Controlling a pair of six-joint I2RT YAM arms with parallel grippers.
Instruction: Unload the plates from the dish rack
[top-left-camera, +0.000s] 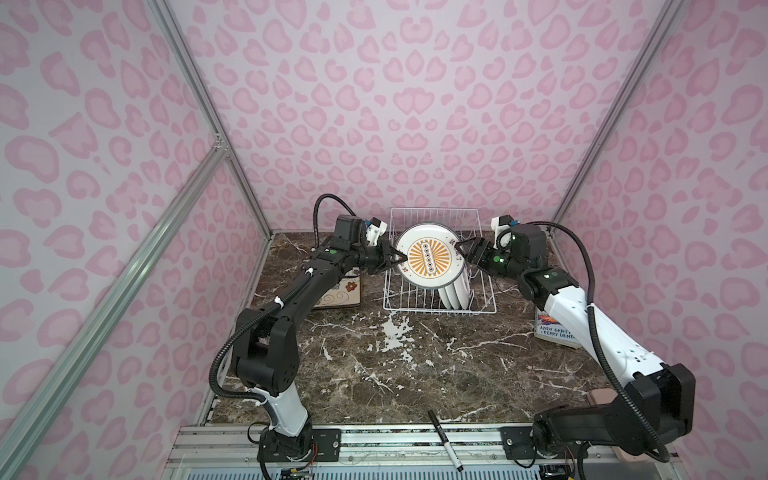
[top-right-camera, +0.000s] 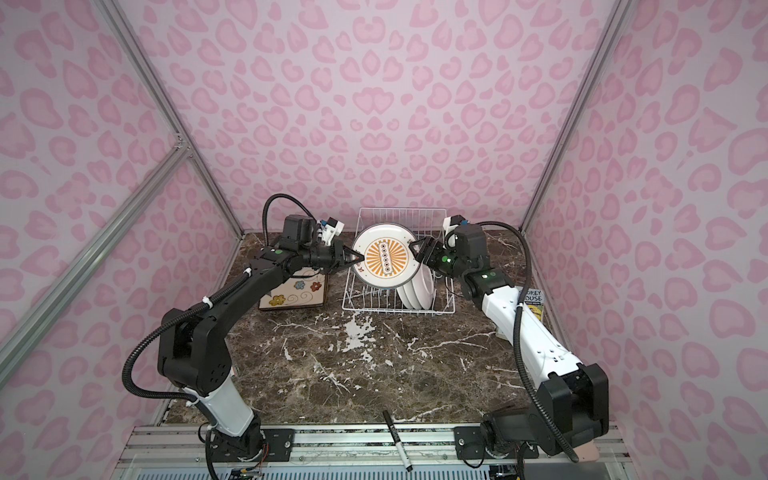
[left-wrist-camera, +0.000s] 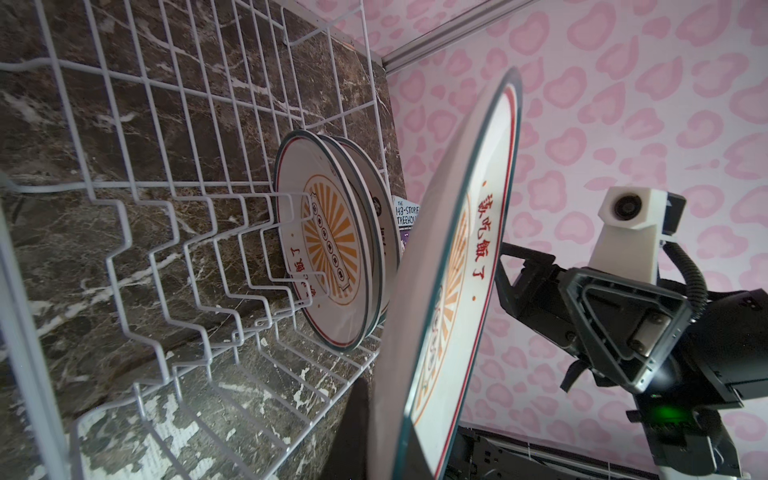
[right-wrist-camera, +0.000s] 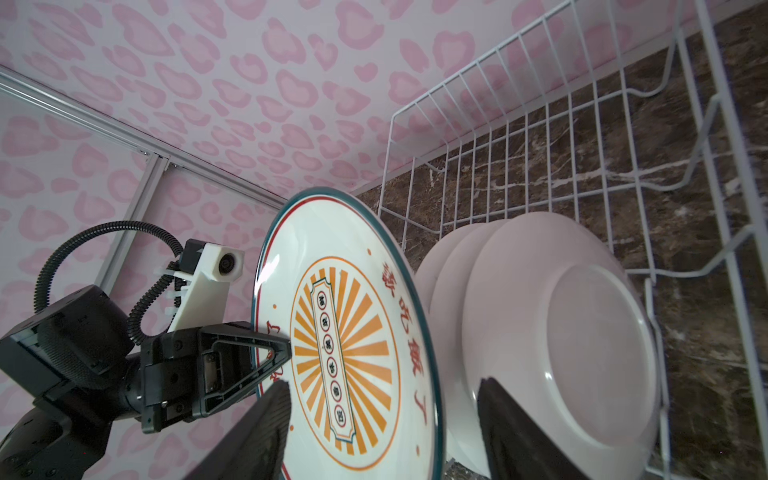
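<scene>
The dark marble bench carries the white wire dish rack at its far middle. Above the rack's left part, a round white sunburst plate is lifted clear of the tines, tilted with its orange face toward the top views. The left end effector is clamped tight on this plate's left rim and bears it alone. The right end effector sits at the opposite rim with its jaws spread wide. In the right wrist view its dark fingers straddle the plate's edge with a gap on each side, gripping nothing.

Three more round plates, as far as the overlap lets me count, stand on edge in the rack's right half, their plain white backs toward the right arm. A square flowered plate lies flat on the bench just left of the rack, partly under the left arm. An illustrated book lies at the right, half hidden by the right arm. A black marker rests on the front rail.
</scene>
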